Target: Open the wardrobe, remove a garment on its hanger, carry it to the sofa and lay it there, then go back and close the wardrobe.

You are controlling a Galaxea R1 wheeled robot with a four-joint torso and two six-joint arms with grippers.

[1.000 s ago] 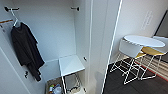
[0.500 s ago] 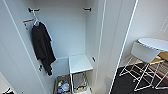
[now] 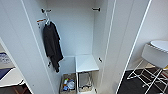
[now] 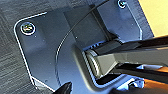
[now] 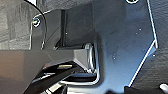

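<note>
Wardrobe open, black garment still inside

Gripper state: cannot tell for either arm. Wardrobe [image 3: 82,37] stands open, right door [image 3: 125,45] swung out at 3 o'clock. Black shirt [image 3: 52,45] hangs at 10 o'clock. Judged step: closing. Next move calls for reaching the doors.

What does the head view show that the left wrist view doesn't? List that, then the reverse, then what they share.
Head view: the open wardrobe, a black shirt hanging inside at the left, a low white shelf, a basket on the wardrobe floor, and a white chair at the right.
Left wrist view: the robot's dark plate, its jointed bar, a thin cable and a yellow surface.
Shared: probably the dark floor.
</note>
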